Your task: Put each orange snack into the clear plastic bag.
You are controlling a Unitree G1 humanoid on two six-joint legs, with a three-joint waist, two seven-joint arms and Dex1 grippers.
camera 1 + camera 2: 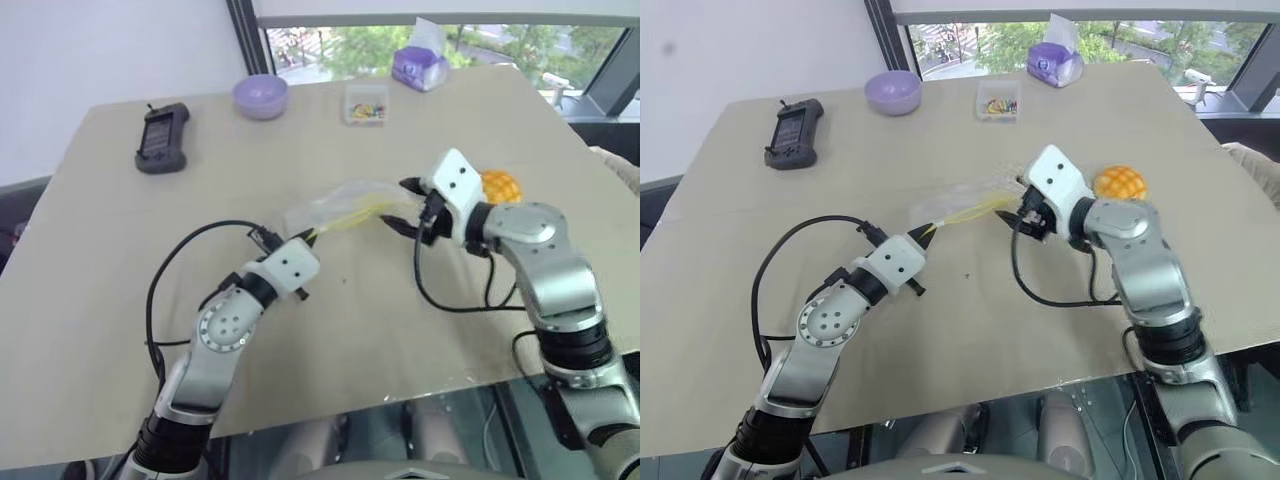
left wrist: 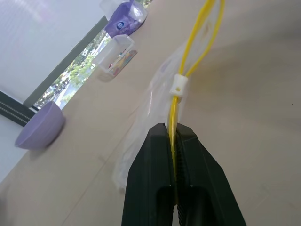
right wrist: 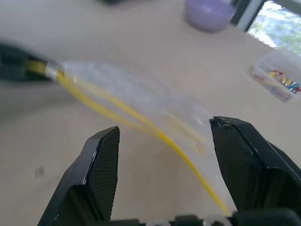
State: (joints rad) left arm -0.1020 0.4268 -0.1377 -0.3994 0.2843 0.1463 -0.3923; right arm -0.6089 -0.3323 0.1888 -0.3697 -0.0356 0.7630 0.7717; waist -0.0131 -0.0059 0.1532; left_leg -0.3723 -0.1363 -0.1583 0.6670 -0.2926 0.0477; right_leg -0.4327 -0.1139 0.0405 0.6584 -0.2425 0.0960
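The clear plastic bag [image 1: 340,205] hangs stretched a little above the middle of the table, its yellow zip strip [image 2: 175,110] parted into a loop at the far end. My left gripper [image 1: 312,237] is shut on the near end of that strip, just behind its white slider. My right gripper [image 1: 1018,205] is open at the bag's other end, with the bag's mouth [image 3: 141,99] in front of its fingers and the yellow strip between them. An orange snack [image 1: 500,186] with a grid-scored top lies on the table behind my right wrist, outside the bag.
At the table's far side stand a purple bowl [image 1: 260,96], a small clear box of colourful bits [image 1: 365,105] and a purple tissue pack [image 1: 420,65]. A black handheld device [image 1: 161,138] lies at the far left. Black cables loop beside both arms.
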